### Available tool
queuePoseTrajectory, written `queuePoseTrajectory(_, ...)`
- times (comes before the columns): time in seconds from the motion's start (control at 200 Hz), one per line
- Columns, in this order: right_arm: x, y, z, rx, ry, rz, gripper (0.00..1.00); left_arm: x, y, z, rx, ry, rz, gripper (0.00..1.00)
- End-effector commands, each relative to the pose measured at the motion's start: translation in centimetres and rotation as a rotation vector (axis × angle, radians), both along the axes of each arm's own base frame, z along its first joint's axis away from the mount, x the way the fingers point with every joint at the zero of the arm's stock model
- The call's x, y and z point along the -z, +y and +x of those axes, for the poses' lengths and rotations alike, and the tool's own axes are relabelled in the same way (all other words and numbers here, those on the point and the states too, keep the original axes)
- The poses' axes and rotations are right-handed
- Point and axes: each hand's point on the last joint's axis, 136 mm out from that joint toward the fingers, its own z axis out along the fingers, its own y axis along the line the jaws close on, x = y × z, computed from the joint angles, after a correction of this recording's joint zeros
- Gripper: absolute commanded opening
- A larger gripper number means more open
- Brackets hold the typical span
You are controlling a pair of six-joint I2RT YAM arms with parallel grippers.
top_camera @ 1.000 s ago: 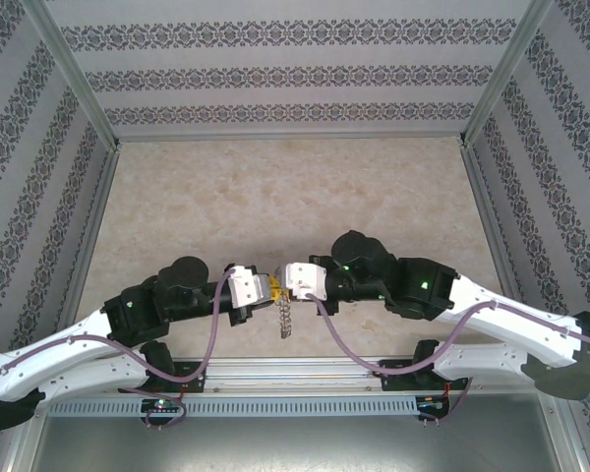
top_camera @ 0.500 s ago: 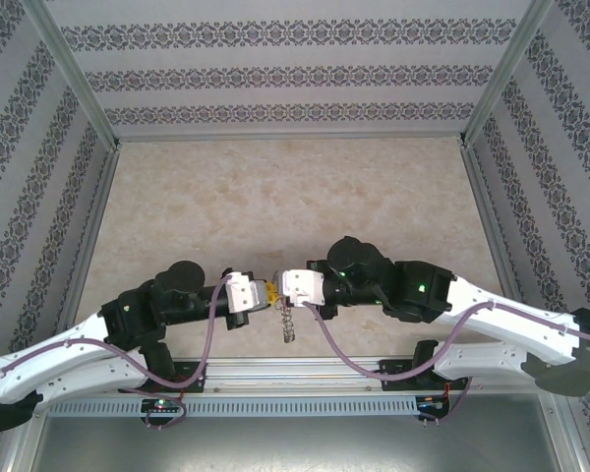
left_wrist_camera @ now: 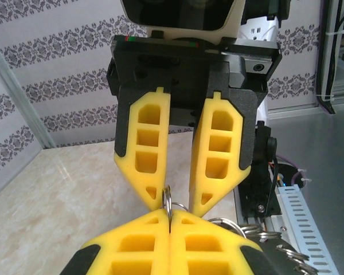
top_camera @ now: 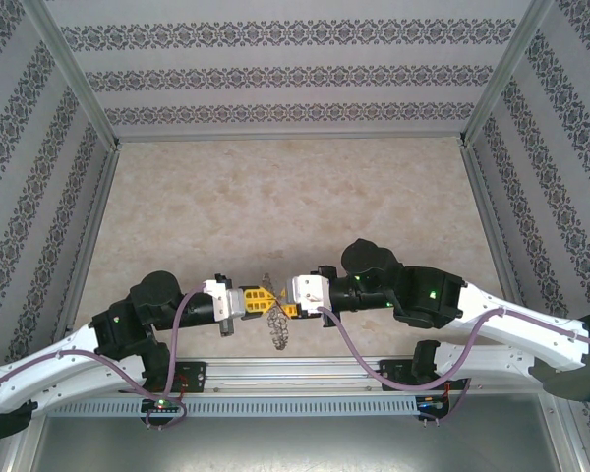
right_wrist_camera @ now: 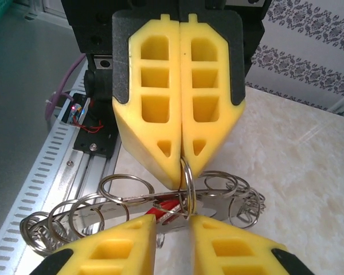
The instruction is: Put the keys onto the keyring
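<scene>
The left arm (top_camera: 79, 349) and right arm (top_camera: 501, 320) extend inward, forearms almost in line, tips facing; left gripper (left_wrist_camera: 169, 224) fully closed, fingers flush; right gripper (right_wrist_camera: 172, 229) parted slightly, tips nearly touching the left's.

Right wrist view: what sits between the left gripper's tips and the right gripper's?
One keyring loop, pinched in the shut left gripper, its free end reaching the gap between the parted fingers of the right gripper. Left wrist view shows the same.

keyring (top_camera: 277, 329) between left claw (top_camera: 267, 298), right claw (top_camera: 286, 306)
</scene>
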Motion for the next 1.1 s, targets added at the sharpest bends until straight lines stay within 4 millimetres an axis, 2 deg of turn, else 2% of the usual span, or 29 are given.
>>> queuePoseTrajectory(0.0,-1.7,0.3,-0.7,-0.030,0.015,0.079,0.22,-2.4,-0.1,-1.0,0.051,-0.027,-0.101,0.00)
queuePoseTrajectory(0.22,-2.2,0.1,-0.4,-0.016,0.012,0.102,0.23,-2.4,-0.4,-1.1,0.062,-0.028,-0.098,0.00)
queuePoseTrajectory(0.565,-2.1,-1.4,0.4,0.049,-0.012,0.092,0.25,-2.5,-0.4,-1.0,0.057,-0.027,-0.080,0.00)
queuePoseTrajectory(0.739,-2.6,-0.9,0.3,0.029,-0.013,0.118,0.25,-2.4,-0.6,-0.9,0.062,-0.023,-0.071,0.00)
queuePoseTrajectory(0.899,-1.8,-0.3,0.2,0.009,0.006,0.093,0.23,-2.4,-0.7,-0.9,0.064,-0.022,-0.070,0.00)
queuePoseTrajectory(1.094,-1.5,-0.6,0.2,0.020,0.013,0.087,0.21,-2.6,-0.4,-1.0,0.058,-0.028,-0.080,0.00)
